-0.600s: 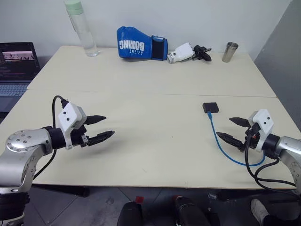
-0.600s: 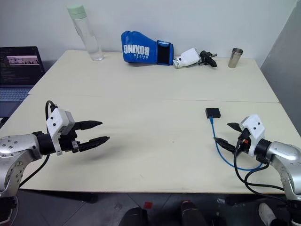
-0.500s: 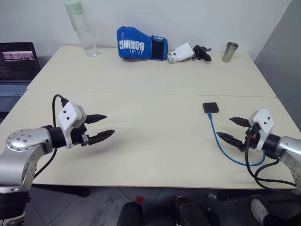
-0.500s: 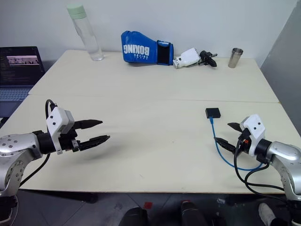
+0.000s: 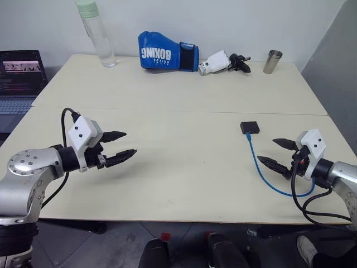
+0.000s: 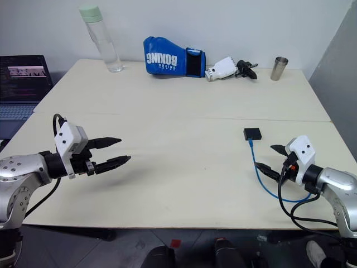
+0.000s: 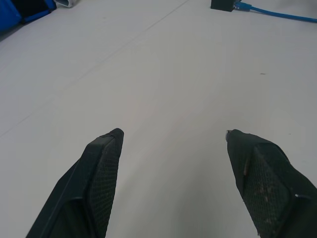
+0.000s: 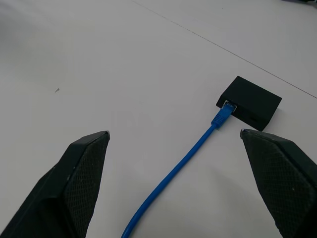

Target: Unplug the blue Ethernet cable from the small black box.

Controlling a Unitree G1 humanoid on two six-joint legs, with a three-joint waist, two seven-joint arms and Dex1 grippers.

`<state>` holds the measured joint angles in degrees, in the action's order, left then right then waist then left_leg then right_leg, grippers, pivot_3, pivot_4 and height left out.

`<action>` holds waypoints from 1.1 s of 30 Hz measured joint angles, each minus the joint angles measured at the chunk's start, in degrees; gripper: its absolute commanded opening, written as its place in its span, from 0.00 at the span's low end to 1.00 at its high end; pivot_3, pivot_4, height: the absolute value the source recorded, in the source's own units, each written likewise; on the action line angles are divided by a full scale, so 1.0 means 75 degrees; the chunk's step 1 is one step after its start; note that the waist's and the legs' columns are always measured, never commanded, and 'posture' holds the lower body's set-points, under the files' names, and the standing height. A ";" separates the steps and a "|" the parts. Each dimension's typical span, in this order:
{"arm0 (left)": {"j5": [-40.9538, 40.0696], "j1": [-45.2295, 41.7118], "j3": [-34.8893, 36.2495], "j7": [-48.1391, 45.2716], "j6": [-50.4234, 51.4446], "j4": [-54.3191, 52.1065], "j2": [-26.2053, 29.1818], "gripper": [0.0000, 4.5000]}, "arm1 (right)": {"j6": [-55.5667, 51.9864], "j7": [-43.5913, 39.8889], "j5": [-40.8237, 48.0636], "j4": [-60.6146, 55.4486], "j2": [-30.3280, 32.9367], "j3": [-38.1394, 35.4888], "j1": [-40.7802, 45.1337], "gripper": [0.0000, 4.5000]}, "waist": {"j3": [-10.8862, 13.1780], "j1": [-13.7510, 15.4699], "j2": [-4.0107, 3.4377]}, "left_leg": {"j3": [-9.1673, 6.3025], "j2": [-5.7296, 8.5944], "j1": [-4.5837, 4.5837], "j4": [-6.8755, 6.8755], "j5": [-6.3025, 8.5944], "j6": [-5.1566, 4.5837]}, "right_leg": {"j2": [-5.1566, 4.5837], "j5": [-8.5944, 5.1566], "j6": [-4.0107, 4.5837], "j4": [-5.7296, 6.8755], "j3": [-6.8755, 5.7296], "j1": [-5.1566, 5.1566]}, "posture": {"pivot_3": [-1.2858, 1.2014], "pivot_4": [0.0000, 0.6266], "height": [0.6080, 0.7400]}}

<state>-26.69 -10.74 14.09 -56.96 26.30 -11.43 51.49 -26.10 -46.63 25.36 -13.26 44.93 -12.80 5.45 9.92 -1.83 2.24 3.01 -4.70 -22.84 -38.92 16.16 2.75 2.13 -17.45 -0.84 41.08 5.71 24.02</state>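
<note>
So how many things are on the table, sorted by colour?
Blue: 2, the boxing glove and the blue Ethernet cable.
Black: 1, the small black box.
Clear: 1, the bottle with a green cap.
Silver: 1, the metal cup.
White and black: 1, the spare gripper part.
Total: 6.

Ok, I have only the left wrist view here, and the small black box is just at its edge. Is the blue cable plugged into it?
Observer: Yes. The blue Ethernet cable has its plug seated in the small black box.
Operator: Where is the right gripper?
Observer: The right gripper is open, close to the cable and short of the box.
Operator: Anything else on that side?
Observer: A metal cup stands at the far right corner of the table.
</note>
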 measured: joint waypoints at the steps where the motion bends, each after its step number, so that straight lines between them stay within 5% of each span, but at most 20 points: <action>1: -0.0015 -0.0060 -0.0050 -0.0006 0.0066 -0.0010 0.0000 0.79 | -0.0026 0.0014 0.0005 -0.0021 -0.0002 0.0003 -0.0001 0.99 | 0.0000 0.0000 0.0000 | -0.0001 0.0000 0.0000 0.0000 0.0000 0.0000 | 0.0000 0.0000 0.0000 0.0000 -0.0001 0.0000 | 0.52 0.24 1.00; 5: -0.0038 -0.0406 -0.0231 -0.0087 0.0144 -0.0037 0.0000 0.79 | -0.0243 0.0062 0.0092 -0.0241 -0.0011 0.0011 -0.0008 0.99 | 0.0000 0.0001 0.0000 | -0.0001 0.0001 0.0000 0.0000 0.0000 0.0000 | 0.0000 0.0000 0.0000 0.0001 -0.0001 0.0000 | 0.52 0.24 1.00; 10: -0.0470 -0.0914 -0.0418 -0.0477 0.0437 -0.0038 -0.0079 0.99 | -0.0544 0.0208 0.0172 -0.0531 -0.0068 0.0009 -0.0040 1.00 | 0.0000 0.0003 0.0000 | -0.0001 0.0002 0.0000 0.0000 0.0000 0.0001 | 0.0000 0.0000 0.0000 0.0000 -0.0001 -0.0001 | 0.52 0.24 1.00; 22: -0.0553 -0.2306 -0.1927 -0.1004 0.0491 -0.0366 -0.0804 0.99 | -0.2349 0.2688 -0.0139 -0.0982 -0.1547 0.0754 0.0898 1.00 | -0.0001 -0.0002 -0.0001 | -0.0011 0.0007 -0.0005 -0.0004 -0.0002 0.0003 | 0.0006 0.0000 0.0000 0.0004 0.0001 0.0000 | 0.52 0.24 1.00; 33: -0.0022 -0.2641 -0.2326 -0.1178 -0.0082 0.0223 -0.1147 0.99 | -0.1752 0.4680 -0.1500 0.1358 -0.3112 0.1006 0.2258 1.00 | 0.0000 -0.0005 -0.0004 | -0.0007 0.0007 -0.0010 0.0000 -0.0003 0.0004 | 0.0004 0.0000 0.0001 0.0001 0.0003 0.0007 | 0.52 0.24 1.00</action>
<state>-26.85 -30.54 -3.35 -65.79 25.69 -9.76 42.89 -39.24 -11.53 14.10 -3.08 21.58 -5.25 22.39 9.92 -1.87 2.22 2.96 -4.64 -22.91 -38.92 16.14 2.78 2.17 -17.45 -0.84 41.09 5.74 24.07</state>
